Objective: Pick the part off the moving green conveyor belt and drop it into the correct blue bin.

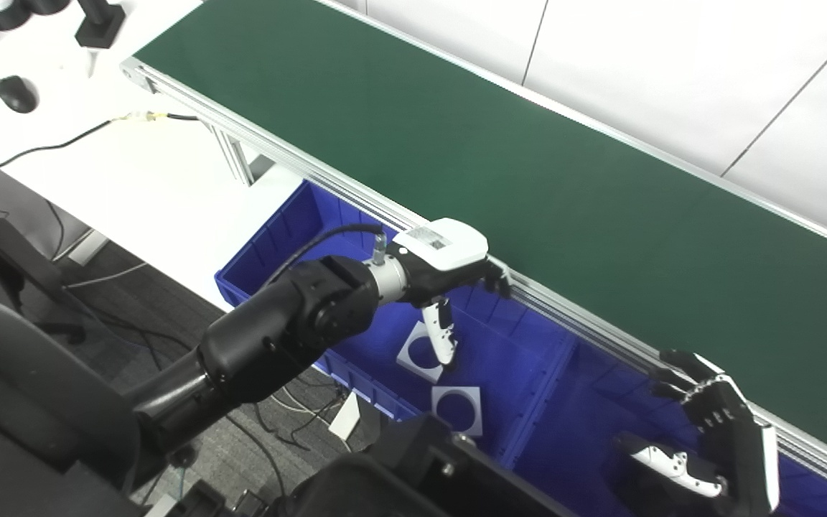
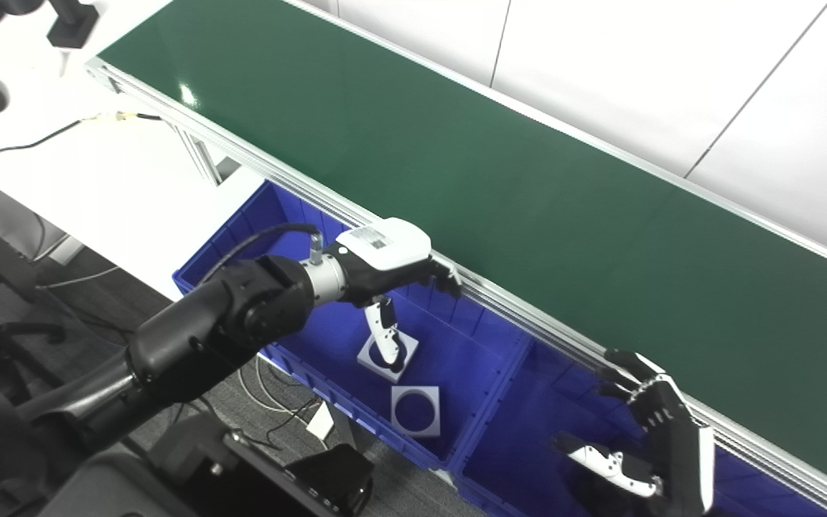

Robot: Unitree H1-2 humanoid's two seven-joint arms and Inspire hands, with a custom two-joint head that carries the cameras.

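The green conveyor belt (image 1: 528,172) runs diagonally and carries no part in view. Below its near rail stand two blue bins. The left bin (image 1: 277,237) holds two white square parts with round holes (image 1: 456,409) (image 2: 388,357). My left hand (image 1: 449,269) hovers over that bin beside the rail, open, fingers spread and thumb hanging down, holding nothing. My right hand (image 1: 715,431) waits over the right bin (image 1: 571,431), open and empty, palm toward the belt.
A white table (image 1: 133,172) lies left of the bins with a black cable (image 1: 47,147) and a mouse (image 1: 15,93). The belt's aluminium rail (image 1: 600,330) runs close above the bins. Cables lie on the floor below.
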